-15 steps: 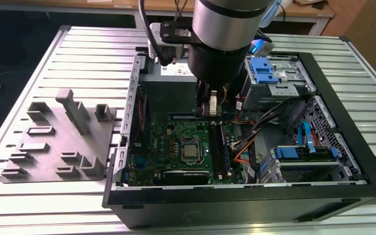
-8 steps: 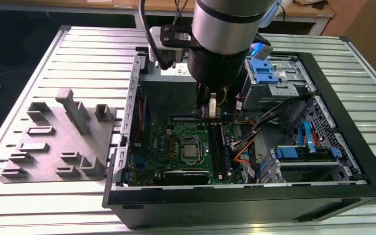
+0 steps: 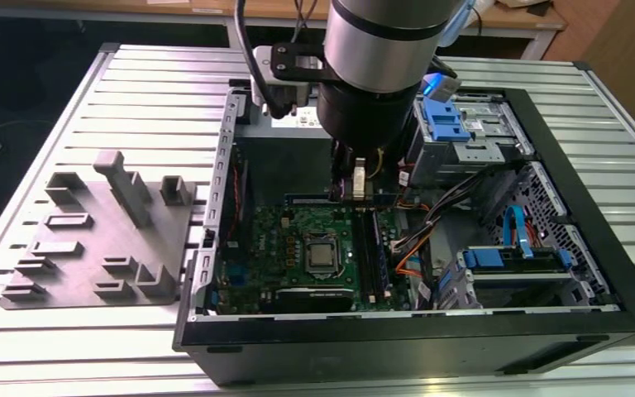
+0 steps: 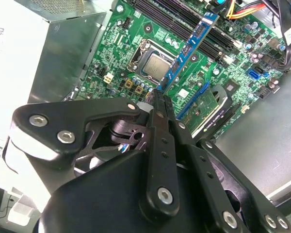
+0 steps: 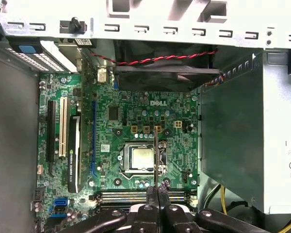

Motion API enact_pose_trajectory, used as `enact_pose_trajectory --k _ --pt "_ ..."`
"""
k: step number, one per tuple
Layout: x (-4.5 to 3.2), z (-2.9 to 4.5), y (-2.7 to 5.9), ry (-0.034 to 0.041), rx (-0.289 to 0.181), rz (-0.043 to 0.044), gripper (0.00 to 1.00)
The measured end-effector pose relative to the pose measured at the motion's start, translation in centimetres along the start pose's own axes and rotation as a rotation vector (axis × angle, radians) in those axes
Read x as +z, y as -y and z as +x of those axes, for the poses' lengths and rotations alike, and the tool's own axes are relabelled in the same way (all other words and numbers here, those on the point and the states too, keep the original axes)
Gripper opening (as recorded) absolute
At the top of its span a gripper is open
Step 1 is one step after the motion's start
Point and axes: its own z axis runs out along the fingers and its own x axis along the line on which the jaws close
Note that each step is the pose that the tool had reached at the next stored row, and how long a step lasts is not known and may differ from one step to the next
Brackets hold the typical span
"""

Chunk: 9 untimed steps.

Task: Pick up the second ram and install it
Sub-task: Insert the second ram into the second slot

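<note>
Pickup part's done I'd say: the pincer (image 4: 157, 95) is clamped on the second ram (image 4: 186, 52), holding it above the motherboard (image 4: 136, 41) near the memory slots (image 5: 117, 196), not seated yet.

Matt black hand (image 4: 158, 92) (shiny metal screws (image 4: 165, 195)).

The memory stick (image 4: 186, 51) is a slim, long blue strip with a row of small black chips. It stands on its edge above the green motherboard (image 4: 150, 29), with its middle pinched in the gripper (image 4: 158, 93).
</note>
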Motion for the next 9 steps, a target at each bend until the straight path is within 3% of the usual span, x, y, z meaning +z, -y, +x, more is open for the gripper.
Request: enact_pose_trajectory --k 5,9 --pt "0.02 0.00 0.00 0.0002 0.004 0.0003 0.08" --pt "0.09 0.00 0.01 0.0031 0.063 0.0051 0.08"
